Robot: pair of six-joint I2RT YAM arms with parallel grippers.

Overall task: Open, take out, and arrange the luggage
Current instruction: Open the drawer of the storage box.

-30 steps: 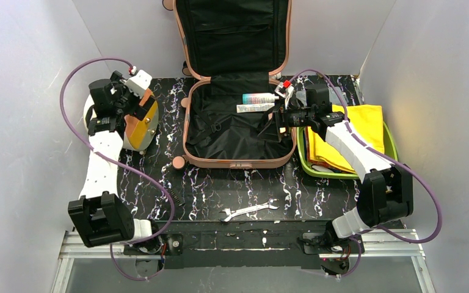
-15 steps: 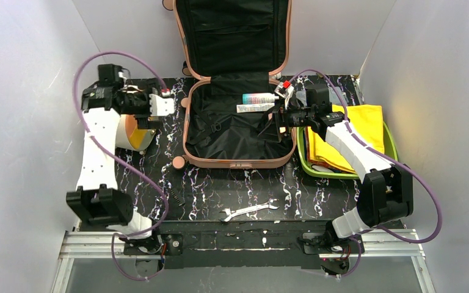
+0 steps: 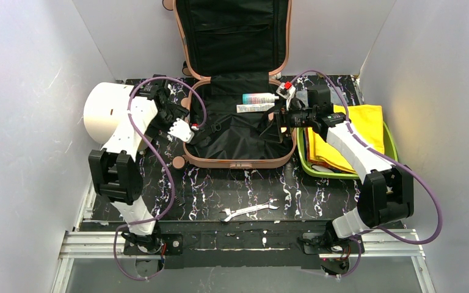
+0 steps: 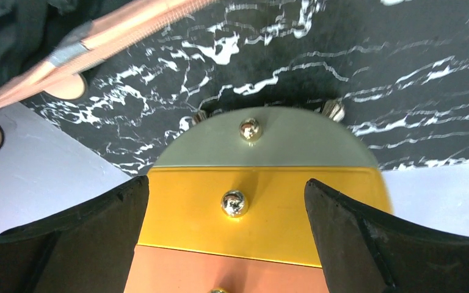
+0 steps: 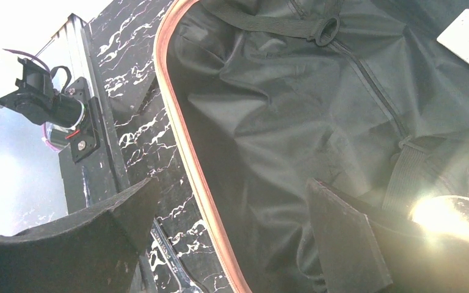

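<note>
Both released and empty, left gripper (image 3: 183,130) and right gripper (image 3: 279,116) flanked the open luggage (image 3: 238,163), the left one lined up with the cream box's knobs.

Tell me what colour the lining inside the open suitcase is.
Black; the lining shows best in the top external view.

1. Black, white-veined table (image 3: 317,195).
2. Far edge, middle: open salmon-pink luggage (image 3: 238,162).
3. Far left corner: round cream box (image 3: 105,110).
4. Right edge: lime-green tray (image 3: 342,174).
5. Near edge, middle: wrench (image 3: 248,210).
</note>
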